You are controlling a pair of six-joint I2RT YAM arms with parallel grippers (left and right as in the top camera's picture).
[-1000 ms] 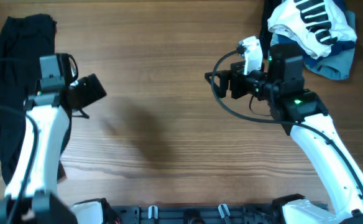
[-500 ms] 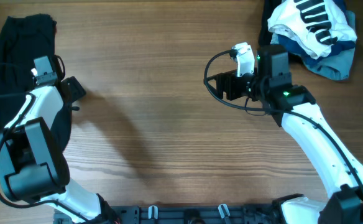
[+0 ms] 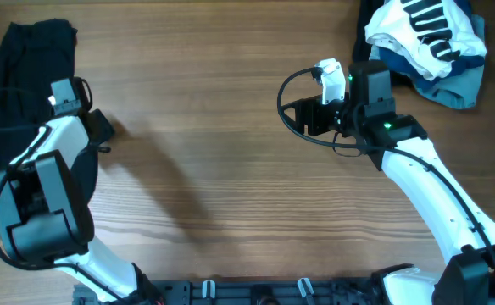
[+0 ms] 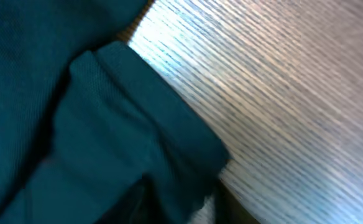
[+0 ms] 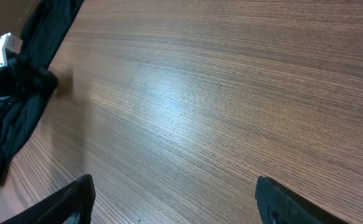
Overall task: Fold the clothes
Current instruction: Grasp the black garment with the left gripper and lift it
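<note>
The clothes [image 3: 19, 93], a limp black garment, lie in a long heap down the table's left edge. My left gripper [image 3: 100, 129] is at the heap's right border. In the left wrist view a folded corner of the clothes [image 4: 138, 124] runs down between the two dark fingers, which are closing in on it, so the gripper [image 4: 178, 208] is not yet shut on the clothes. My right gripper [image 3: 291, 114] hovers over bare wood at centre right, pointing left. Its fingers [image 5: 76, 199] stand wide apart with nothing between them, the gripper [image 5: 175, 205] open. The clothes [image 5: 20, 106] show far left in that view.
A pile with a white black-striped garment [image 3: 425, 30] on a light blue one [image 3: 455, 85] sits at the back right corner, behind my right arm. Wooden table [image 3: 214, 169] stretches between the arms. A cable [image 3: 286, 93] loops off the right wrist.
My left arm swung left to the garment's edge and its jaws are closing on the fabric. My right arm shifted slightly left and down, jaws narrowing a little but still open.
</note>
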